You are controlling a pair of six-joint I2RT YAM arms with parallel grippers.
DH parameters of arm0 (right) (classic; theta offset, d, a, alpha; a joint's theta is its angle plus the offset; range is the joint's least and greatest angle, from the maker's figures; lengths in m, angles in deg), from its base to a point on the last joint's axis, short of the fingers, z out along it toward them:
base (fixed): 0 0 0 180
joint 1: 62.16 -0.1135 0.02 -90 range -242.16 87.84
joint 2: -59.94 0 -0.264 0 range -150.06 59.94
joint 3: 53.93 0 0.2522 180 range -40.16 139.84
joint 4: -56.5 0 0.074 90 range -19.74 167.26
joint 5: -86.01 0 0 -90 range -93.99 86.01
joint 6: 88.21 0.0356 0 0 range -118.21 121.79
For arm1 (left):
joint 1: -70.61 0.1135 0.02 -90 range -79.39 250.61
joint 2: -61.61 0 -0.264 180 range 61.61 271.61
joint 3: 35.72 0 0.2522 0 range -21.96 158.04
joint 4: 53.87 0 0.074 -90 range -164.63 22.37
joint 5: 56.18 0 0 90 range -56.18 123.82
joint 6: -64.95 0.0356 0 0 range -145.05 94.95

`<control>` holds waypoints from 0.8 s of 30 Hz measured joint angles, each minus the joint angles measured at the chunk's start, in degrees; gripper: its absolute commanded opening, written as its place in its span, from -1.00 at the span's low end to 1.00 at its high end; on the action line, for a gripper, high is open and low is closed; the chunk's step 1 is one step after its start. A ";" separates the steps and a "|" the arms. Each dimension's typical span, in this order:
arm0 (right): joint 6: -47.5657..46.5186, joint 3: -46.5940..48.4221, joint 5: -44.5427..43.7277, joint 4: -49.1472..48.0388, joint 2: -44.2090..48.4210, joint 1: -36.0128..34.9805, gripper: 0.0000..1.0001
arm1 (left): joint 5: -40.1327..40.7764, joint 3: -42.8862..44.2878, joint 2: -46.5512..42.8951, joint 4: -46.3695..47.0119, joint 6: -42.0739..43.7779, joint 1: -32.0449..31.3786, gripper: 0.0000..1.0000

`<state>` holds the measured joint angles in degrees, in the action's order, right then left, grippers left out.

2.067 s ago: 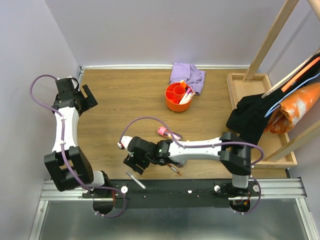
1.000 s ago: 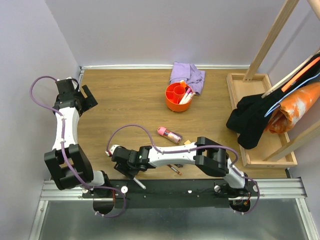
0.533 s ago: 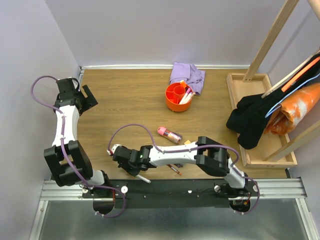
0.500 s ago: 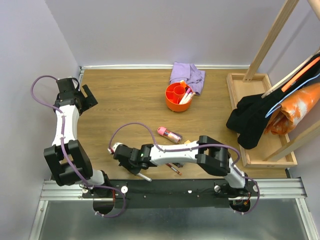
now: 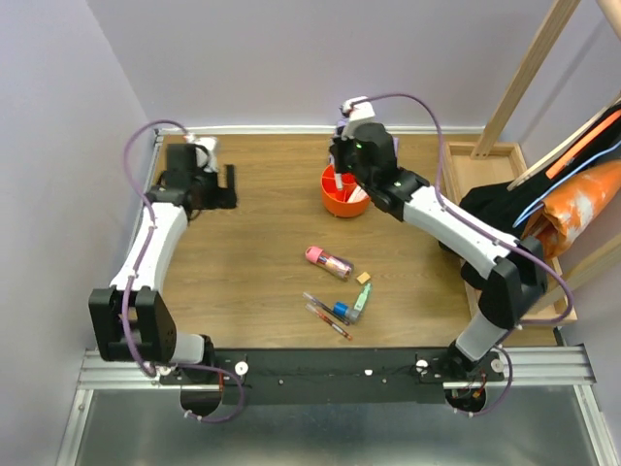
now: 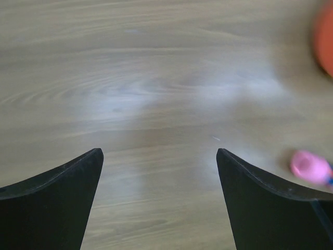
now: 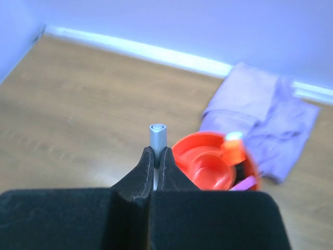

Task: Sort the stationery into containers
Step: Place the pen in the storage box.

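- I'm seeing the cup (image 6: 325, 41) running off the left wrist view's right edge, blurring into an orange smear.
- The pink tube (image 6: 309, 166) is blurring beside that edge too.
- The right gripper (image 7: 156, 152) is hiding the pen (image 7: 157, 134), leaving only a grey tip.
- From above, the thin pens (image 5: 325, 318) are looking too small to tell apart.

Lilac cloth (image 7: 260, 112), wooden tray (image 5: 543, 313)

Orange cup (image 5: 335, 206) holds pens (image 5: 358, 193); pink tube (image 5: 328, 259), tan eraser (image 5: 364, 278), mint highlighter (image 5: 361, 302) lie loose.
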<state>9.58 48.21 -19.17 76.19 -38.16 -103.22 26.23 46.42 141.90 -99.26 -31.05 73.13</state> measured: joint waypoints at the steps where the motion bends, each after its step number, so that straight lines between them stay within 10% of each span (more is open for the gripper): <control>1: -0.79 -2.75 -0.35 -2.86 1.75 1.31 -0.99 | -0.42 -0.57 -0.81 0.28 1.42 -2.40 0.97; 7: -4.94 -15.96 -0.20 -22.12 3.56 6.36 -0.99 | -4.94 -3.06 -6.32 -0.20 7.06 -13.94 0.97; 24: -6.10 -28.28 1.33 -43.87 1.22 12.59 -0.99 | -4.39 0.48 3.69 -4.28 9.33 -15.78 0.97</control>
<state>3.49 19.93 -17.83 32.33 -36.94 -90.63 21.83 46.90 145.59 -103.55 -21.72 57.35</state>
